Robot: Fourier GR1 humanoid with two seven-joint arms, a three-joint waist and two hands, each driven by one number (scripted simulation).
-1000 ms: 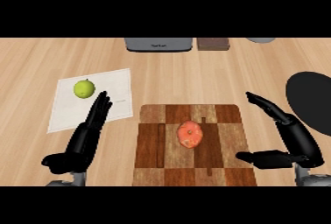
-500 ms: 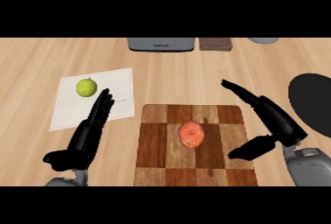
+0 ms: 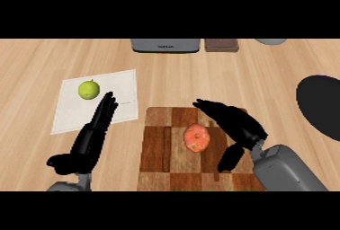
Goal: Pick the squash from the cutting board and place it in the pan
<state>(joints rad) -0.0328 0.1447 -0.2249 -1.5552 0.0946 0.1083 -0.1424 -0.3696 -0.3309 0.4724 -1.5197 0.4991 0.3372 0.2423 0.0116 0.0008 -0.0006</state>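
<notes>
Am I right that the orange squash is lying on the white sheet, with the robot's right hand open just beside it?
Not quite. The squash lies on the wooden cutting board, not the white sheet, which carries the green fruit. The head view shows it. The right hand is indeed open just beside the squash.

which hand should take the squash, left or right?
Right, most likely. The right hand is open over the cutting board, just right of the squash, and the pan lies on that side. The left hand rests open off the board's left edge.
</notes>
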